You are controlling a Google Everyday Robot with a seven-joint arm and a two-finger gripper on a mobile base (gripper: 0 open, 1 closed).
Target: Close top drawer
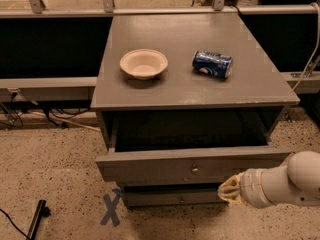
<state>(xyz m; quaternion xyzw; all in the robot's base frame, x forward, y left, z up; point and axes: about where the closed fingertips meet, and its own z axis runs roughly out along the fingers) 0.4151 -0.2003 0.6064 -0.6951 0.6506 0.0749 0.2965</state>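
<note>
The top drawer [192,166] of the grey cabinet stands pulled out a short way, its front panel with a small metal knob [194,170] facing me. Its inside is dark and I see nothing in it. My gripper [227,190] is at the lower right, at the end of a white arm, right at the lower right part of the drawer's front panel. A lower drawer [175,198] shows just beneath.
On the cabinet top [150,91] stand a cream bowl [143,63] and a blue can [212,64] lying on its side. A blue X mark [111,209] is on the speckled floor. A black object [36,219] lies at the lower left. Railings run behind.
</note>
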